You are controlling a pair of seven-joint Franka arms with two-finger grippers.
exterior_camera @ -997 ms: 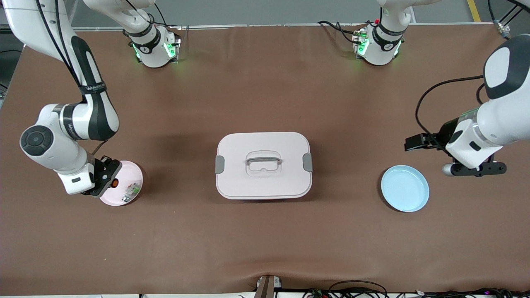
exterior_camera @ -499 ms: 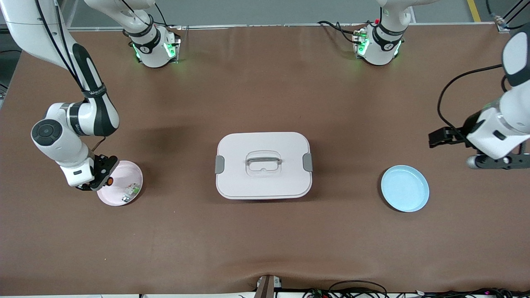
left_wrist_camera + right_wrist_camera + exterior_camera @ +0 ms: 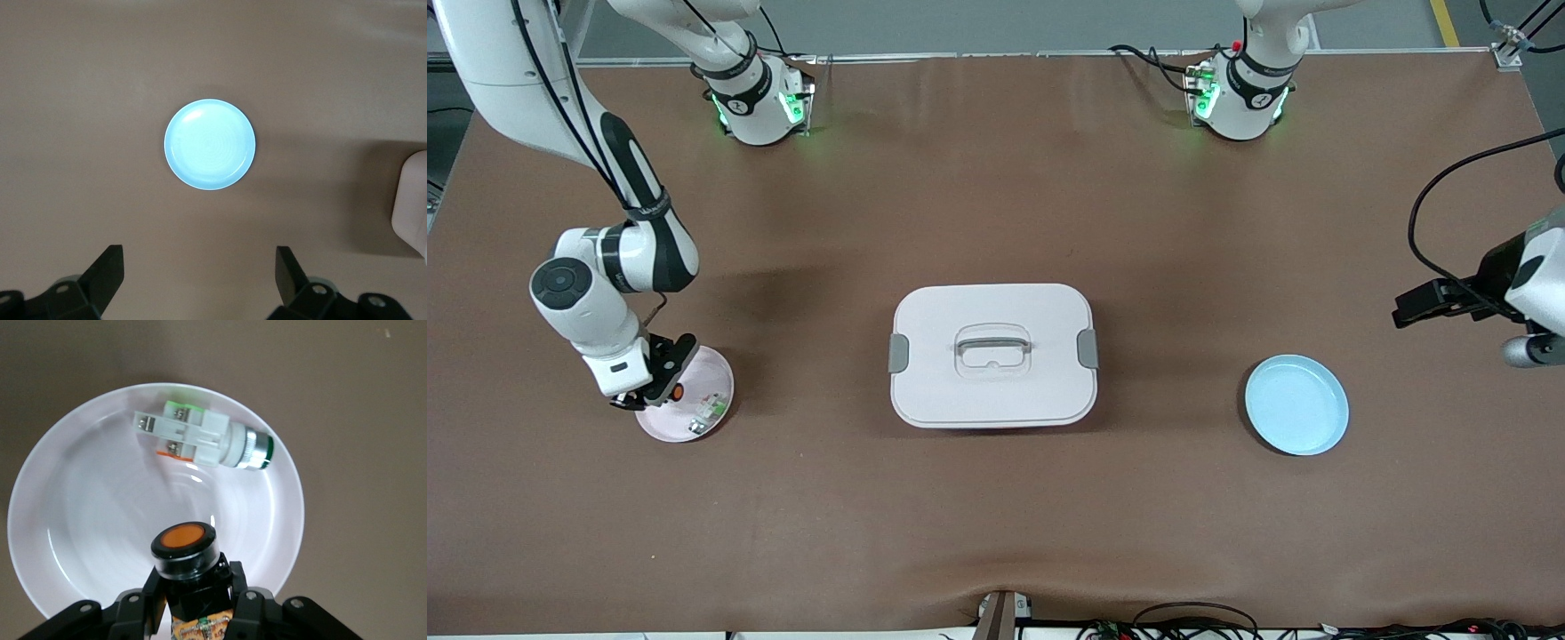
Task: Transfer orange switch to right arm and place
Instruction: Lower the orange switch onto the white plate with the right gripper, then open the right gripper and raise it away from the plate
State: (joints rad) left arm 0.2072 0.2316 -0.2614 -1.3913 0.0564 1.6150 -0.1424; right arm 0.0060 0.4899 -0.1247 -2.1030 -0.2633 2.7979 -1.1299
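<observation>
The orange switch [image 3: 185, 547], a black block with a round orange cap, is clamped between the fingers of my right gripper [image 3: 192, 580]. In the front view the switch [image 3: 678, 390] and the right gripper [image 3: 660, 384] are over the edge of a pink plate [image 3: 716, 373] at the right arm's end of the table. I cannot tell whether the switch touches the plate [image 3: 80, 513]. My left gripper [image 3: 200, 267] is open and empty, up over bare table beside a light blue plate [image 3: 209, 144]. It is at the frame's edge in the front view [image 3: 1529, 349].
A small white-and-green part [image 3: 200, 440] lies in the pink plate, also seen in the front view [image 3: 710, 411]. A white lidded box with a grey handle [image 3: 993, 356] stands mid-table. The light blue plate [image 3: 1296, 404] lies toward the left arm's end.
The left arm has drawn away from the blue plate toward its end of the table. The right arm's wrist has shifted, with the switch still held over the pink plate.
</observation>
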